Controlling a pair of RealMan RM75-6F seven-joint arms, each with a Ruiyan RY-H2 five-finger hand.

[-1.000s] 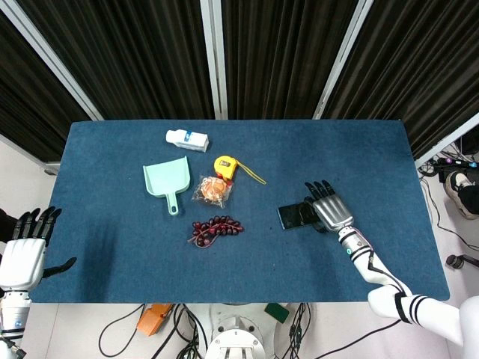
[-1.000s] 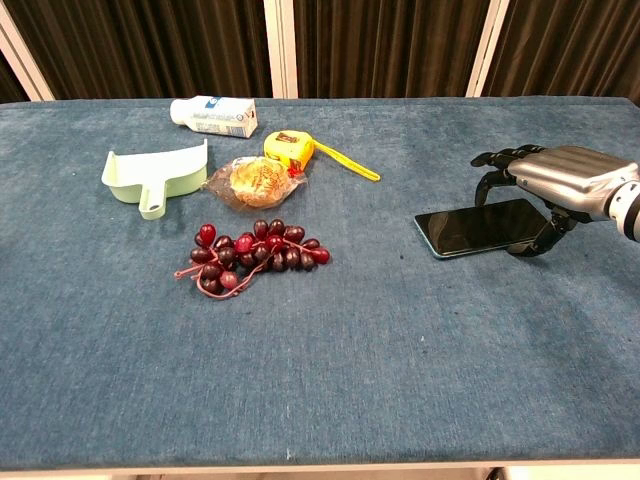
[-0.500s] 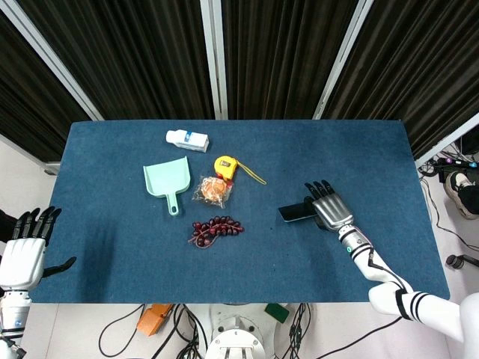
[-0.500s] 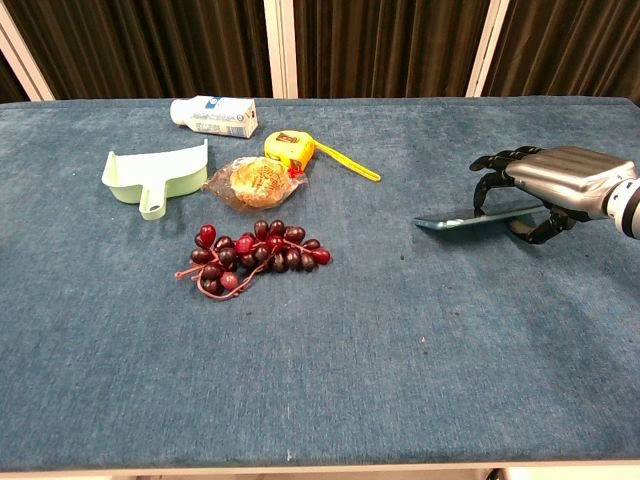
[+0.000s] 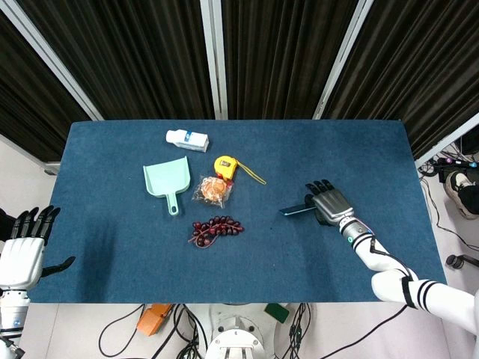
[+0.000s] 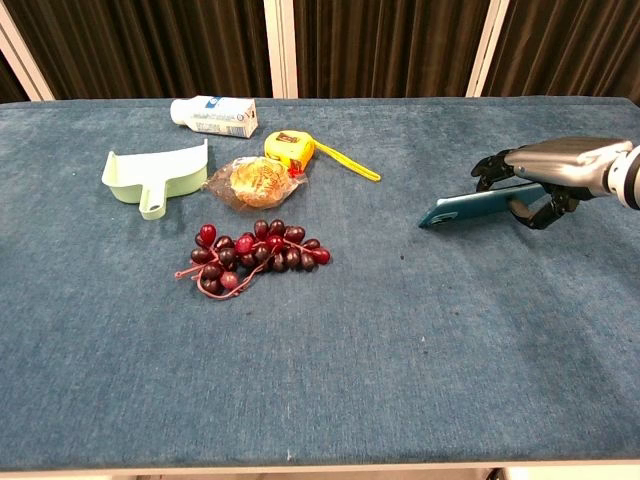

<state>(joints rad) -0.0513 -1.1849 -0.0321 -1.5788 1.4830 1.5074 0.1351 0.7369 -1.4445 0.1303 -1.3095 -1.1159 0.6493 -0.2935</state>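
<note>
My right hand (image 5: pixel 328 205) (image 6: pixel 555 172) grips a smartphone (image 5: pixel 296 210) (image 6: pixel 470 207) at its right end and holds it with one long edge on the blue table (image 5: pixel 112 239), tilted so its teal back shows in the chest view. The phone's left end points toward the table's middle. My left hand (image 5: pixel 22 251) hangs open off the table's left front corner, fingers spread, holding nothing; the chest view does not show it.
On the left half of the table lie a white bottle (image 5: pixel 187 139) (image 6: pixel 212 114), a yellow tape measure (image 5: pixel 226 166) (image 6: pixel 288 148), a mint dustpan (image 5: pixel 166 180) (image 6: pixel 155 170), a wrapped bun (image 5: pixel 211 191) (image 6: pixel 254 180) and a bunch of dark red grapes (image 5: pixel 215 228) (image 6: pixel 250 255).
The phone lay flat on the table with my right hand over its right end. The hand has since tipped it on edge. My left hand has stayed put.
</note>
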